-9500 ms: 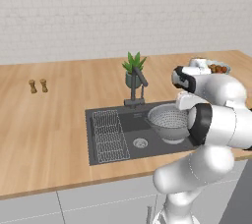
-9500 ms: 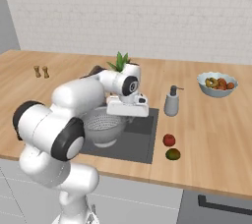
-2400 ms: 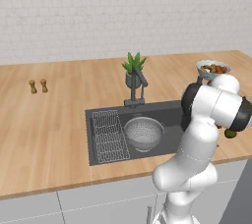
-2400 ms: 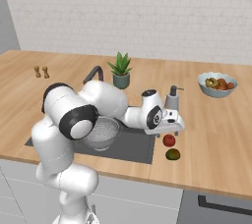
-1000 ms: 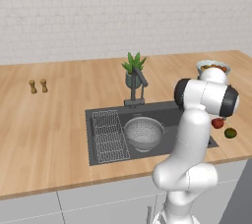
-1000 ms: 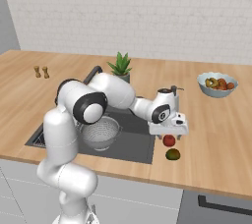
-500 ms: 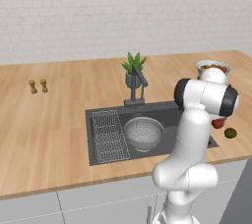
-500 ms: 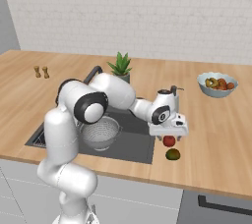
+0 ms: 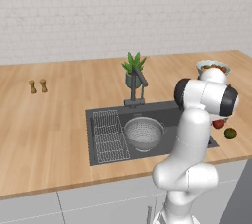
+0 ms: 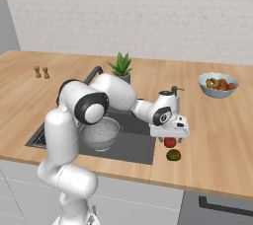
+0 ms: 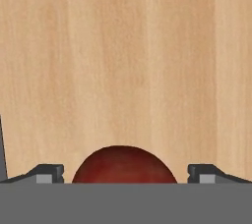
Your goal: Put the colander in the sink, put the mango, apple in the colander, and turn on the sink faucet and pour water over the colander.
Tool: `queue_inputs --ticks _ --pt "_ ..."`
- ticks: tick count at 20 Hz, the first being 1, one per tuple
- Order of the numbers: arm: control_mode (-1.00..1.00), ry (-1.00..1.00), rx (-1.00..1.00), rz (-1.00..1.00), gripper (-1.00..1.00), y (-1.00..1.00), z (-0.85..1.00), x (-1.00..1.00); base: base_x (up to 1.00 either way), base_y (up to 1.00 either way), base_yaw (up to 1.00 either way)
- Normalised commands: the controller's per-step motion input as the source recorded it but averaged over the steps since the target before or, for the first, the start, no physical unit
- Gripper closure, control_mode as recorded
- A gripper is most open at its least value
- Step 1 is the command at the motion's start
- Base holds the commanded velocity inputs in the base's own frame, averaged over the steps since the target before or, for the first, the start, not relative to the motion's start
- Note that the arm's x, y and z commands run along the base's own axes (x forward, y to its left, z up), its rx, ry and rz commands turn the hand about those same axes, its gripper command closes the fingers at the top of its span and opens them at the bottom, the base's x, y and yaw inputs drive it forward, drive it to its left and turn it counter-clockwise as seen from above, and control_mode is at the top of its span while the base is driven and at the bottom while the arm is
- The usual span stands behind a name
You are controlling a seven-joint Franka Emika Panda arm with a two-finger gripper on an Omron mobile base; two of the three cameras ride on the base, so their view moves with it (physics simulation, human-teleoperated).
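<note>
Colander (image 10: 100, 134) already seated in the sink (image 10: 132, 148), well off to the end effector's sink side, so first step judged done; fruit step now in hand

End effector (image 10: 169, 138) poised right over the apple (image 10: 170, 142) on the table (image 10: 217, 140), jaws spread as wide as they go, nothing gripped yet

Seen along the hand: apple (image 11: 124, 164) sitting squarely between the two dark fingertips (image 11: 47, 173), a clear gap on each side, bare wood ahead of it

Mango (image 10: 173, 155) just beyond the apple toward the table's front edge, close beside it but apart, untouched

From the other side: apple (image 9: 218, 124) peeking out beside the white arm, mango (image 9: 230, 132) next to it, colander (image 9: 143, 132) waiting in the basin below the faucet (image 9: 138, 88)

Next move, by the look of it: settle a touch lower around the red fruit, close on its widest part, lift straight up

Worth watching: round smooth skin, likely to squirt out if pinched too high; mango near enough to get nudged on the way down

Then a swing across to the colander, release low, back for the mango, faucet last
</note>
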Motion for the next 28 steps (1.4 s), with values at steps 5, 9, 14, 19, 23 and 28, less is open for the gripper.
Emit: queue_inputs --ticks 5,9,14,19,23,28 --pt "-1.00 0.03 0.00 -0.05 1.00 0.03 -0.15 0.00 0.00 0.00 0.00" --pt "-1.00 0.05 0.10 -0.04 1.00 0.06 0.00 -0.21 0.00 0.00 0.00" --pt "-1.00 0.00 0.20 0.00 1.00 0.30 0.43 -0.40 0.00 0.00 0.00" --pt "-1.00 -0.08 0.15 0.00 1.00 0.58 0.69 -0.30 0.00 0.00 0.00" --pt "-1.00 -0.17 0.02 0.00 1.00 0.81 0.57 -0.35 0.00 0.00 0.00" --pt "-1.00 -0.17 0.00 0.03 1.00 0.88 0.50 -0.34 0.00 0.00 0.00"
